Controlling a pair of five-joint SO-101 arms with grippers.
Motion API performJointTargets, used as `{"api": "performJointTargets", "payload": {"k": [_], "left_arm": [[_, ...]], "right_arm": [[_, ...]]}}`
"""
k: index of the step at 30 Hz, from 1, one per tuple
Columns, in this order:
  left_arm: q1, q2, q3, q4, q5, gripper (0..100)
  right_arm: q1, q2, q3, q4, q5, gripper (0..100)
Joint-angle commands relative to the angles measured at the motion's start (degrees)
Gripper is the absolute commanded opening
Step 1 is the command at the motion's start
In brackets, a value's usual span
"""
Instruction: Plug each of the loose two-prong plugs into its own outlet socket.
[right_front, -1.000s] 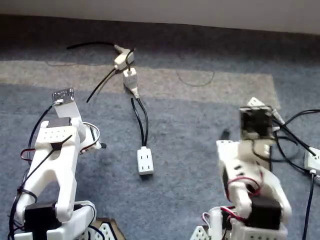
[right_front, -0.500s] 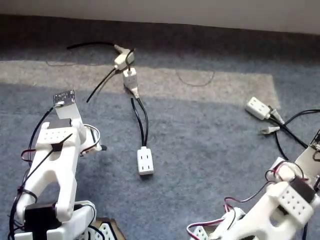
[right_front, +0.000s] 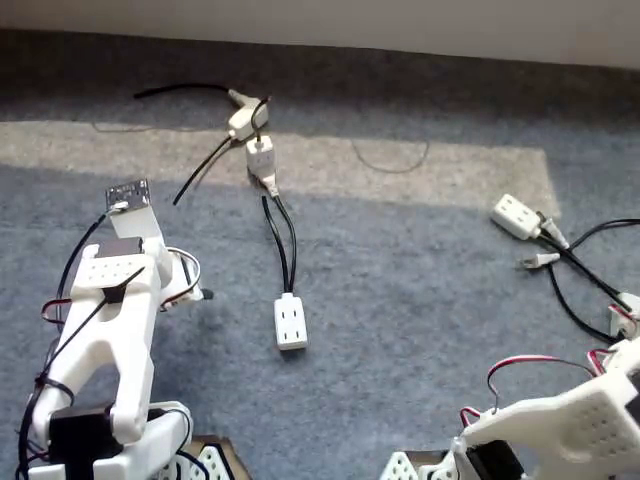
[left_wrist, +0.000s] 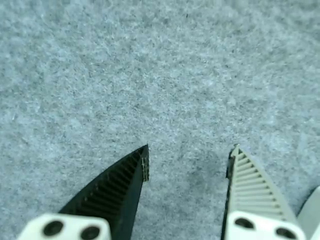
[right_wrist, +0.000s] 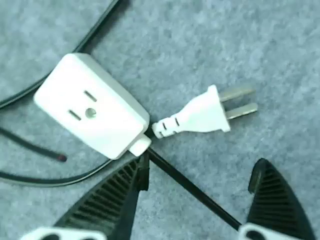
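Presently left claw (left_wrist: 189, 150) gapes over carpet (left_wrist: 150, 60); right claw (right_wrist: 202, 161) (also wide) near plug (right_wrist: 200, 117).

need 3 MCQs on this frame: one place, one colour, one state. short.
1. In the right wrist view, the loose two-prong plug lies:
A) inserted in a socket
B) on the carpet beside the outlet block
C) on top of the block
2. The plug's body is:
A) black
B) orange
C) white
3. The left tool is:
A) open
B) shut on a plug
C) shut on a cord
Key: 1B, both prongs are bare next to the block; 2C, white moulding; 3A, carpet shows in the gap.
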Motion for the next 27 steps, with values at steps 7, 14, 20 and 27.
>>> {"api": "performJointTargets", "payload": {"k": [7,14,20,27], "left_arm": [[0.7,-0.6,-0.2,-1.0,0.3,26],[0.7,-0.6,-0.2,-1.0,0.3,26],[0.7,-0.6,-0.2,-1.0,0.3,26],[0.7,-0.6,-0.2,-1.0,0.3,26]], "right_arm": [[1.3,23.5,-38.9,11.8,-9.9,31.3],[2.8,33.5,-53.8,18.7,-9.4,12.1],[5.1,37.7,-66.5,22.4,-9.3,6.0],[4.6,37.8,-82.9,31.7,-5.5,5.5]]}}
